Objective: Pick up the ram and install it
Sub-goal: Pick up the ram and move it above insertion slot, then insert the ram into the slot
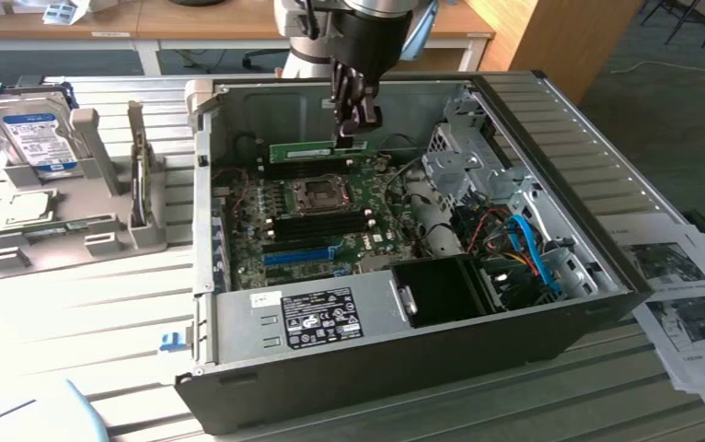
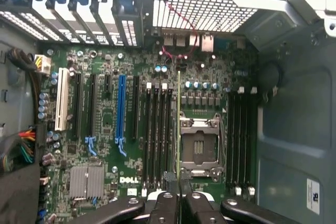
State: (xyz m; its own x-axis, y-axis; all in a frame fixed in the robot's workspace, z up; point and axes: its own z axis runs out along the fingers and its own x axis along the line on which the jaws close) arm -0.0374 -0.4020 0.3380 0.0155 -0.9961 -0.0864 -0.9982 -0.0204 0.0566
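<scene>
A: Ram (image 1: 309, 147), where's it at?
B: Edge-up in gripper (image 1: 352, 136), jaws nearly closed, pinching its top. Inside PC case (image 1: 328, 368), over mobo (image 1: 365, 244) by CPU socket (image 1: 319, 191); prob. not seated.

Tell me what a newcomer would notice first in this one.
The open computer case lying on its side sits mid-table, its green motherboard exposed. The robot's hand reaches down into it, shut on the ram, held on edge over the board beside the processor socket.
</scene>
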